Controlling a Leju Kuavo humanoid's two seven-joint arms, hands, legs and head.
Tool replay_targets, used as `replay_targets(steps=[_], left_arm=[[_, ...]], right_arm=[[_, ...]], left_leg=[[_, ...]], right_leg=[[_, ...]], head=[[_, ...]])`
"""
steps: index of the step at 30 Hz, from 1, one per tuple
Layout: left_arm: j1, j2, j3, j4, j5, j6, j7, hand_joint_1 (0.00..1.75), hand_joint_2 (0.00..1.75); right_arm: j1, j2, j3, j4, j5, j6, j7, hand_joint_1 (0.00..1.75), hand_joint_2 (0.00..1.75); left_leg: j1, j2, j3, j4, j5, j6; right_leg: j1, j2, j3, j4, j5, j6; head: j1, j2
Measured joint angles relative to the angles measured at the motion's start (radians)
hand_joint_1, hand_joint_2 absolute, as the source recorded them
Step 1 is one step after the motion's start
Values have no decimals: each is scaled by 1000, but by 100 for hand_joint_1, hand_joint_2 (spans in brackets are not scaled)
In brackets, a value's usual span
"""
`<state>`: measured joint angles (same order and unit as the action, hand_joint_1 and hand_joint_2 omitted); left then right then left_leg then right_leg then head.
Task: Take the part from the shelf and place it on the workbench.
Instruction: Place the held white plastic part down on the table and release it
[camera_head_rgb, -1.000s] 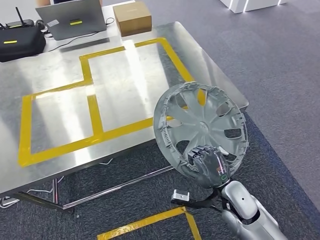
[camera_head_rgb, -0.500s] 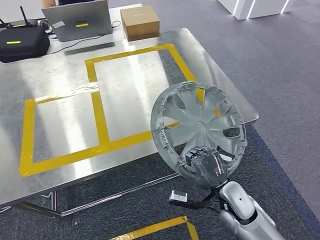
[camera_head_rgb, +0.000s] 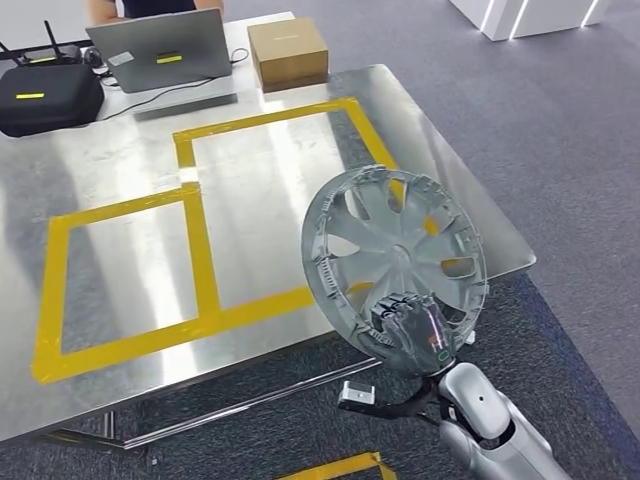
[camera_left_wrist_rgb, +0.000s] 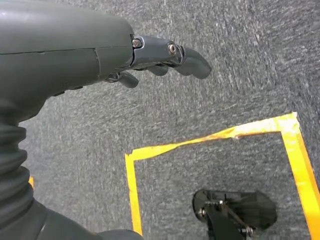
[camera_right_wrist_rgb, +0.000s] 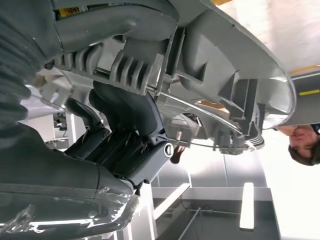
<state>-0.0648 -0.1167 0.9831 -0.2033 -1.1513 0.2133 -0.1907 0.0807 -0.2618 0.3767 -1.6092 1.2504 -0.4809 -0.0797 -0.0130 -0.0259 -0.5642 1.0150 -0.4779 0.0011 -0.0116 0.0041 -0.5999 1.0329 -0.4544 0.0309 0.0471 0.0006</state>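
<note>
Steel workbench (camera_head_rgb: 136, 120) (yellow tape outlines (camera_head_rgb: 198, 240)) on grey carpet (camera_head_rgb: 543, 130)

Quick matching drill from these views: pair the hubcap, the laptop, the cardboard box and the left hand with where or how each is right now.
Things:
1. hubcap
2. laptop
3. cardboard box
4. left hand

States:
A. empty, over the grey carpet
B. held by the right hand above the table's near right corner
C. closed, beyond the table's far edge, right of the laptop
D. open, beyond the table's far edge

Pairs: 1-B, 2-D, 3-C, 4-A
</note>
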Motion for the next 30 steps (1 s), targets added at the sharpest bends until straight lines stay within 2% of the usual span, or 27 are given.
replay_targets(steps=[2, 4, 5, 6, 7, 9, 10, 11, 12, 15, 17, 21, 27, 28, 30], left_arm=[[-2, 0, 0, 0, 0, 0, 0, 0, 175], [-1, 0, 0, 0, 1, 0, 0, 0, 175], [0, 0, 1, 0, 1, 0, 0, 0, 175], [1, 0, 1, 0, 1, 0, 0, 0, 175], [2, 0, 1, 0, 2, 0, 0, 0, 175], [2, 0, 3, 0, 8, -2, -1, 0, 175], [1, 0, 6, 0, 15, -4, -2, 0, 175], [0, -1, 11, 0, 24, -7, -3, 0, 175], [-1, -2, 17, 0, 33, -9, -5, 0, 175], [-1, -5, 32, 0, 44, -10, -8, 0, 175], [-1, -4, 39, 0, 44, -8, -7, 0, 175], [-2, -6, 49, 0, 44, -7, -4, 0, 175], [-2, -5, 51, 0, 44, -6, 3, 0, 175], [-2, -5, 51, 0, 43, -3, 6, 0, 175], [-2, -3, 51, 0, 40, 10, 13, 0, 175]], right_arm=[[0, 0, 0, 0, 0, 0, 1, 175, 175], [1, 0, -1, 0, 0, 0, 1, 175, 175], [1, 0, -1, 0, -1, 1, 1, 175, 175], [2, 0, -1, 0, -1, 2, 1, 175, 175], [4, 0, -1, 0, -1, 2, 1, 175, 175], [5, 0, -1, 0, -2, 4, 1, 175, 175], [4, 0, -1, 0, -3, 5, 2, 175, 175], [5, 0, -1, 0, -4, 8, 2, 175, 175], [6, 0, -1, 0, -6, 10, 3, 175, 175], [9, 0, -2, -2, -13, 21, 4, 175, 175], [9, 0, -3, -3, -23, 29, 4, 175, 175], [9, -1, -8, -3, -39, 41, 4, 175, 175], [10, -1, -15, -3, -51, 50, 3, 175, 175], [10, -1, -16, -3, -52, 50, 3, 175, 175], [12, -1, -18, -3, -56, 52, 3, 175, 175]], left_leg=[[3, 8, -40, 77, -37, -12], [9, 11, -120, 209, -82, -20], [11, 11, -153, 256, -87, -22], [12, 12, -172, 271, -70, -23], [13, 12, -171, 246, -32, -23], [13, 15, -127, 124, 59, -21], [12, 17, -101, 64, 84, -19], [12, 18, -85, 24, 94, -16], [12, 19, -76, 3, 92, -17], [12, 16, -73, -9, 87, -18], [12, 14, -70, -9, 83, -11], [11, 13, -65, -9, 77, -1], [9, 13, -65, -9, 78, 2], [7, 13, -65, -8, 76, 4], [5, 12, -57, -25, 62, 19]], right_leg=[[-4, -3, 10, -5, -5, -11], [-4, -5, 16, -6, -13, -16], [-5, -5, 20, -6, -18, -16], [-5, -5, 27, -6, -23, -15], [-6, -5, 37, -6, -29, -13], [-8, -6, 55, -6, -43, -5], [-7, -5, 62, -6, -50, 1], [-5, -4, 65, -7, -54, 6], [-2, -4, 65, -8, -56, 7], [0, -7, 71, -19, -54, -4], [0, -10, 75, -30, -55, -3], [0, -11, 83, -42, -54, 8], [-2, -11, 83, -46, -51, 22], [-3, -11, 85, -51, -51, 26], [-8, -12, 97, -46, -36, 45]], head=[[-4, 0], [-6, 0], [-6, 0], [-6, 0], [-6, 0], [-6, 0], [-8, 0], [-8, 0], [-8, 0], [-6, 0], [-6, 0], [-5, 0], [-6, 0], [-6, 0], [-6, 0]])
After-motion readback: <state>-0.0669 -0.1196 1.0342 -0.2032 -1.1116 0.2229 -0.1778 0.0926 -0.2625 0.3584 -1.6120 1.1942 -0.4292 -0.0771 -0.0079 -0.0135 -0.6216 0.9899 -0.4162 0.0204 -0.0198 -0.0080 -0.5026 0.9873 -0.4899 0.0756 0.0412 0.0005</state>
